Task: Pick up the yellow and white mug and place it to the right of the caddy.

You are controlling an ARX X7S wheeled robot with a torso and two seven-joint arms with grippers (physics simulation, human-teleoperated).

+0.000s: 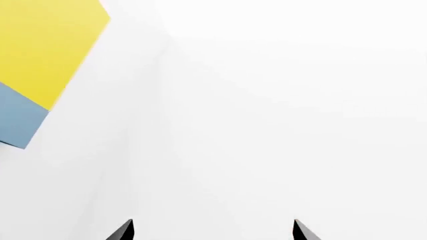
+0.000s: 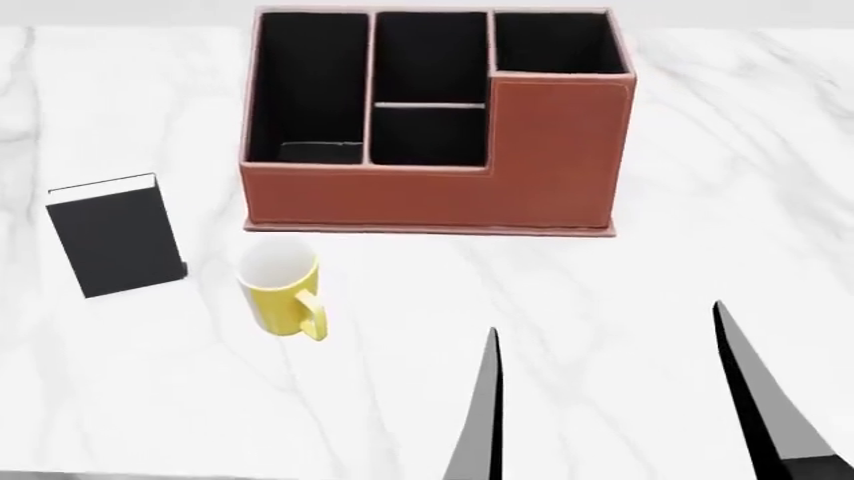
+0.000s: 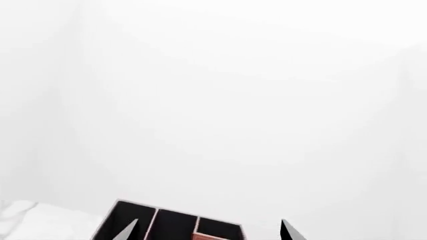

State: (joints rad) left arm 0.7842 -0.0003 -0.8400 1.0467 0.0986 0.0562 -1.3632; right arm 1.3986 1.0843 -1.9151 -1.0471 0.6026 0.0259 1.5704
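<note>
One marble table [image 2: 694,150] carries one caddy [image 2: 441,195], one black book [image 2: 118,240] and one yellow mug [image 2: 280,290], standing left-front of the caddy. The right gripper [image 2: 607,350] gapes wide, empty; the left gripper [image 1: 212,231] likewise.

No legible text anywhere.

Head view looks down, close; right wrist view (aimed high) shares only the caddy [image 2: 434,120].

one mug [image 2: 278,288], one caddy [image 2: 441,190], one black book [image 2: 118,235].
</note>
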